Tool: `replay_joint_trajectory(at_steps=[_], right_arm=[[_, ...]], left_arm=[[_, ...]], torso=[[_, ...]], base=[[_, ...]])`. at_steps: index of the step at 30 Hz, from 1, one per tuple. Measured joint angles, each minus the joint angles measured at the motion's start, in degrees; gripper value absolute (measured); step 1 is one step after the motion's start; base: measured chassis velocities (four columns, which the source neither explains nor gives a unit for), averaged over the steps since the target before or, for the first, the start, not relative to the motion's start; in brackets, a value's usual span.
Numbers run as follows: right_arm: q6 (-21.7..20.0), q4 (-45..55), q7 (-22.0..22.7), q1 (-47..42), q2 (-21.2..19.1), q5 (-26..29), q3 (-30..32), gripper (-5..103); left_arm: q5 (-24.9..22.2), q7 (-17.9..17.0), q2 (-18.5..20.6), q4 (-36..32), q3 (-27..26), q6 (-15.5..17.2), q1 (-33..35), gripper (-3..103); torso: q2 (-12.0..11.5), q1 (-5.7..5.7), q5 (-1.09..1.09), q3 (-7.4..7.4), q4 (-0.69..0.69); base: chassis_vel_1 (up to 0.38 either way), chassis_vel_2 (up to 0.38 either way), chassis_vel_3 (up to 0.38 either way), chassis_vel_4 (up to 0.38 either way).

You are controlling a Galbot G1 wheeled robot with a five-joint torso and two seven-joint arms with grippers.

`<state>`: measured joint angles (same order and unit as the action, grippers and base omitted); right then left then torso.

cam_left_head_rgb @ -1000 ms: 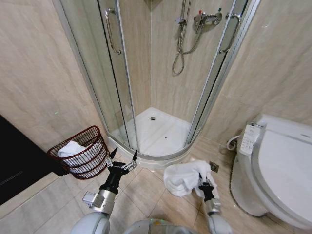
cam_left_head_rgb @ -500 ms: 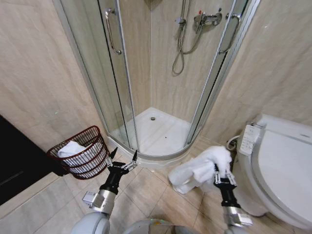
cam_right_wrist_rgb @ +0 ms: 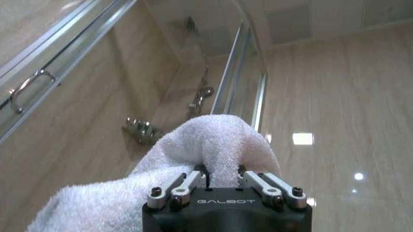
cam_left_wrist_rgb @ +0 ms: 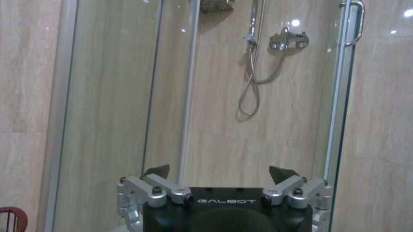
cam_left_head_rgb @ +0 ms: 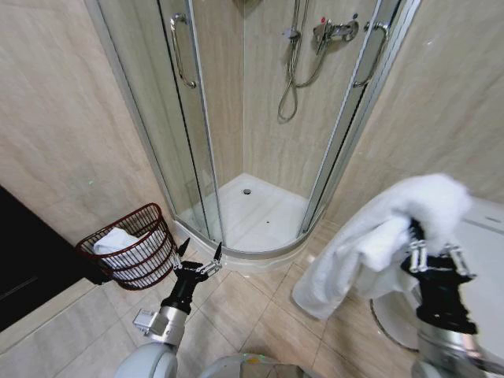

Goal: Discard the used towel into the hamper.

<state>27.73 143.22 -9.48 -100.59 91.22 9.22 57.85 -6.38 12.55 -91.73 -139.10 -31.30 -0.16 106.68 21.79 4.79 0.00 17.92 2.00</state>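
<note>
My right gripper [cam_left_head_rgb: 429, 253] is shut on the white towel [cam_left_head_rgb: 370, 244] and holds it high at the right, in front of the toilet. The towel drapes down to the left of the gripper. In the right wrist view the fingers [cam_right_wrist_rgb: 200, 175] pinch a fold of the towel [cam_right_wrist_rgb: 193, 150]. The hamper [cam_left_head_rgb: 130, 246], a dark reddish-brown wire basket, stands on the floor at the left against the wall, with white cloth inside it. My left gripper [cam_left_head_rgb: 199, 250] hangs open just right of the hamper, low above the tiles, and its spread fingers [cam_left_wrist_rgb: 156, 171] face the shower.
A curved glass shower cabin [cam_left_head_rgb: 260, 220] with a white base fills the corner ahead. A white toilet [cam_left_head_rgb: 480, 260] stands at the right behind the towel. A dark doorway [cam_left_head_rgb: 24, 268] lies at the far left. Beige floor tiles [cam_left_head_rgb: 236, 315] stretch between hamper and toilet.
My right gripper has lifted the towel off the floor, up and to the right, nearer the camera. The left arm has not moved.
</note>
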Motion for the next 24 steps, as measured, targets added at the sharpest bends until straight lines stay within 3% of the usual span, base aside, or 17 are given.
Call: replay_joint_trajectory(at_steps=[11,24], right_arm=[[1.1,0.5,0.8,0.3,0.9,-0.9,-1.3,20],[-0.5,0.3,3.2,1.7,-0.3,-0.4,-1.6,20]], left_arm=[[0.0,0.0,0.0,0.0,0.0,0.0,0.0,100],[0.0,0.0,0.0,0.0,0.0,0.0,0.0,100]], torso=[[0.4,0.16,0.00,0.25,0.00],[3.6,1.42,0.00,2.17,0.00]], base=[[0.000,0.000,0.000,0.000],[0.000,0.000,0.000,0.000]])
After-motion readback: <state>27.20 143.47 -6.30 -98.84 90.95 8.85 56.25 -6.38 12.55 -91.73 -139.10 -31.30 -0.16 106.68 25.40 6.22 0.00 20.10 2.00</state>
